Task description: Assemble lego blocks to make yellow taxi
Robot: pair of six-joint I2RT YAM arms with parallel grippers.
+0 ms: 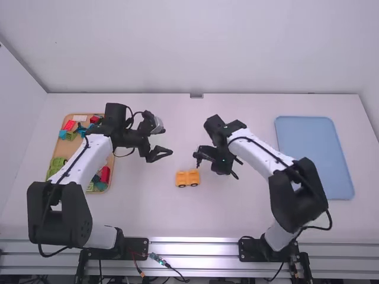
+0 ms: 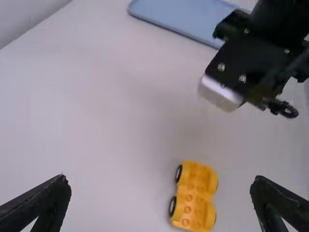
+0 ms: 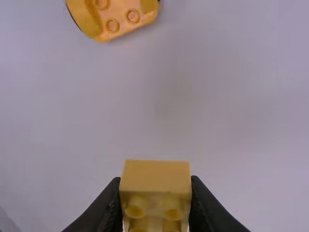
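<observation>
Near the middle of the white worktop (image 1: 142, 213), a little closer to its front edge than its back edge, a yellow Lego car base (image 1: 188, 178) sits upright, studs facing up. Its long axis runs left to right, nearly parallel to the front edge, and black wheels show along the side facing that edge; which end is the car's front cannot be told.

The right gripper (image 1: 200, 157) is just beyond the car base and slightly to its right. Its jaws are closed around a yellow Lego block (image 3: 154, 173), apart from the car base, with round studs visible on one face. The left gripper (image 1: 168, 155), beyond the car base and to its left, has its jaws spread wide with nothing between them.

Toward the left edge of the worktop lies a tan tray (image 1: 62, 149) of mixed blocks, including a red block (image 1: 105, 174). A flat blue tray (image 1: 314, 154) lies near the right edge. Along the front edge runs a silvery metal rail (image 1: 195, 248); a plain white wall (image 1: 195, 47) rises behind the back edge.
</observation>
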